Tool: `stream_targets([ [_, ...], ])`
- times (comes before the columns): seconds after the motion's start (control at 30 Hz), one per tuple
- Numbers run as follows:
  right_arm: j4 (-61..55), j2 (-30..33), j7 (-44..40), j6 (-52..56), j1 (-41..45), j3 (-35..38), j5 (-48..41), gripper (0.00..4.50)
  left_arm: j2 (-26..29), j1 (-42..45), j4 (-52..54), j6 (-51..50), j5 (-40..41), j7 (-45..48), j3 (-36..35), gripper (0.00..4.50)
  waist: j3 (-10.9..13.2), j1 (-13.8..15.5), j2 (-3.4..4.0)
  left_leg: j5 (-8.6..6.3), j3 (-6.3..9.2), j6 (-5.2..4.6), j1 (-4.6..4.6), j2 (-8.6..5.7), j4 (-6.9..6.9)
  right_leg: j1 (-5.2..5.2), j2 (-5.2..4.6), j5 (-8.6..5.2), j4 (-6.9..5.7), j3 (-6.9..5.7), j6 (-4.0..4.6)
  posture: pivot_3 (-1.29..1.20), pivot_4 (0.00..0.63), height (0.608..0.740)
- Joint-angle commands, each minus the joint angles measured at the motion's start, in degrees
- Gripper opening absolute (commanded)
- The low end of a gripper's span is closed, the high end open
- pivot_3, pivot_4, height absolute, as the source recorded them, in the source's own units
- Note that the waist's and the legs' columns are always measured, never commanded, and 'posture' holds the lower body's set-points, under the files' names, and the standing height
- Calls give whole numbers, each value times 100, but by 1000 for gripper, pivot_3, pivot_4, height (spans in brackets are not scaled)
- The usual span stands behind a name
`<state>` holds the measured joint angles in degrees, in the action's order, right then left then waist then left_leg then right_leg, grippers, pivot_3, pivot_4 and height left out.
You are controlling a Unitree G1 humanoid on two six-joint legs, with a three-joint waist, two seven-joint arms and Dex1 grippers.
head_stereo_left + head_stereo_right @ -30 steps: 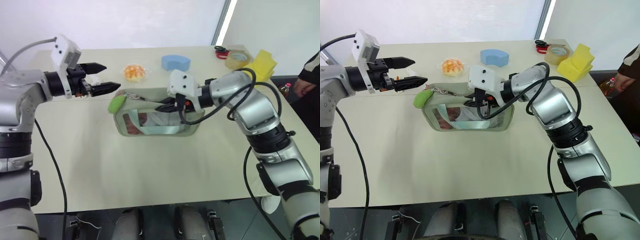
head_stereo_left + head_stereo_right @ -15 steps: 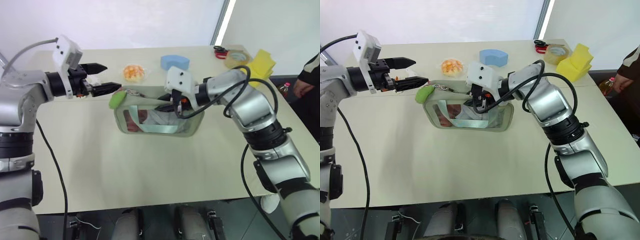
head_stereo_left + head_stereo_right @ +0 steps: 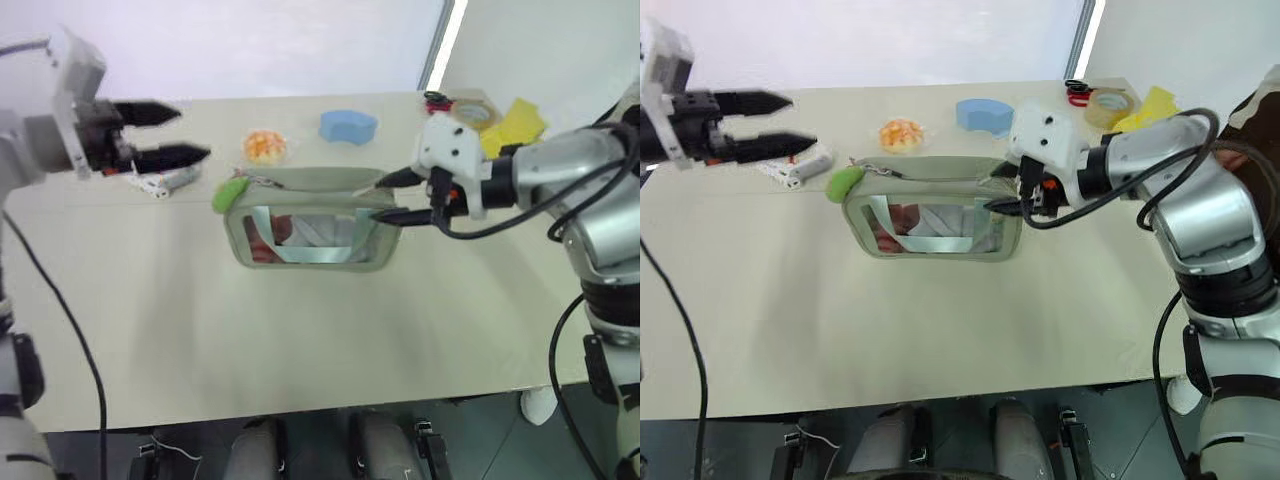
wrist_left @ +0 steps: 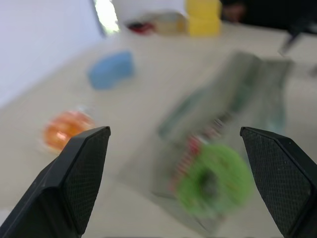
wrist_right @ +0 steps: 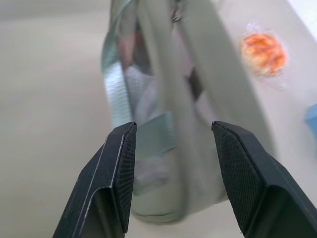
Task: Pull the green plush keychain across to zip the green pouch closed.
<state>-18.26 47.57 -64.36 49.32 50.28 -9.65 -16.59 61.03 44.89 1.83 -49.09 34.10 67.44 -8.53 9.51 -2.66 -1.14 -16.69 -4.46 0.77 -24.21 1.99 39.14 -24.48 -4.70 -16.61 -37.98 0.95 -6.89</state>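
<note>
**Pouch upright, keychain free at its left end**

The green pouch [image 3: 305, 222] stands on its long edge near the middle of the counter [image 3: 300, 330], clear window facing the robot. The green plush keychain [image 3: 230, 195] hangs at the pouch's upper left corner, joined to the zipper pull by a short link, touching the pouch's top edge.

The left gripper [image 3: 160, 132] hovers above the counter to the left of the keychain, apart from it, its 2 fingers spread wide with nothing between them. The right gripper [image 3: 392, 196] sits at the pouch's right end with its fingers apart; the right wrist view shows the pouch's end between them but not pinched.

The keychain looks light, soft and fuzzy, so it should squash under a pinch and may slip; a firmer hold probably lies low on the plush, near the link. The pouch is limp fabric and likely to slide or fold when the zipper drags, so its right end probably needs bracing while the keychain is pulled along the top.
</note>
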Motion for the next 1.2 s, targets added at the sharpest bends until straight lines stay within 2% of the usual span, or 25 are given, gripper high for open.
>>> stream_targets([
  [0.03,-79,-58,211,-149,-29,38,24,2479,199,-186,301,-137,146,59,-165,4500,1,22,-1,1,1,2,-2,2,1,0,3,0,1,-2,0,0,150,740],
  [0.2,340,-59,318,-673,-174,-197,294,2479,99,-214,202,38,-16,-131,-99,4500,2,94,-5,0,2,-1,-14,-7,9,1,-3,0,5,0,0,0,150,740],
  [0.3,408,-99,320,-799,-169,-229,303,1570,90,-285,238,144,-72,-144,-37,4500,2,151,-4,0,2,0,-15,-6,9,-1,-2,0,6,0,0,0,150,740],
  [0.37,393,-134,335,-807,-174,-214,276,681,39,-279,273,141,-35,-162,3,4500,2,165,-4,0,2,0,-14,-5,9,-1,0,0,5,-2,0,0,150,740],
  [0.4,377,-149,349,-800,-175,-213,269,50,13,-282,294,169,-30,-148,39,4500,2,167,-4,0,2,0,-14,-5,9,-1,0,0,5,-1,0,0,150,740],
  [0.53,325,-185,396,-774,-169,-212,263,50,-140,-323,364,198,-21,-157,166,4500,2,167,-4,0,1,0,-14,-5,10,-1,-1,0,5,-1,0,0,150,740],
  [0.67,233,-225,450,-690,-183,-240,241,50,-550,-354,227,445,-214,-415,337,4500,2,174,-4,0,2,0,-13,-5,11,0,0,0,4,-1,0,0,150,740],
  [0.8,215,-261,486,-654,-181,-280,261,0,-794,-161,-261,641,-326,-441,377,2696,2,153,-4,0,1,0,-13,-5,12,-1,0,0,4,-1,0,0,150,740],
  [0.97,251,-311,541,-638,-162,-304,289,0,-992,34,-495,867,-407,-313,491,10,2,165,-4,0,1,1,-13,-5,13,0,0,0,4,-2,0,0,150,740],
  [1.2,324,-346,601,-705,-198,-340,377,0,-1414,845,-798,776,-303,-238,549,10,2,182,-4,1,2,1,-15,-7,15,1,-1,0,4,-4,0,0,150,740],
])
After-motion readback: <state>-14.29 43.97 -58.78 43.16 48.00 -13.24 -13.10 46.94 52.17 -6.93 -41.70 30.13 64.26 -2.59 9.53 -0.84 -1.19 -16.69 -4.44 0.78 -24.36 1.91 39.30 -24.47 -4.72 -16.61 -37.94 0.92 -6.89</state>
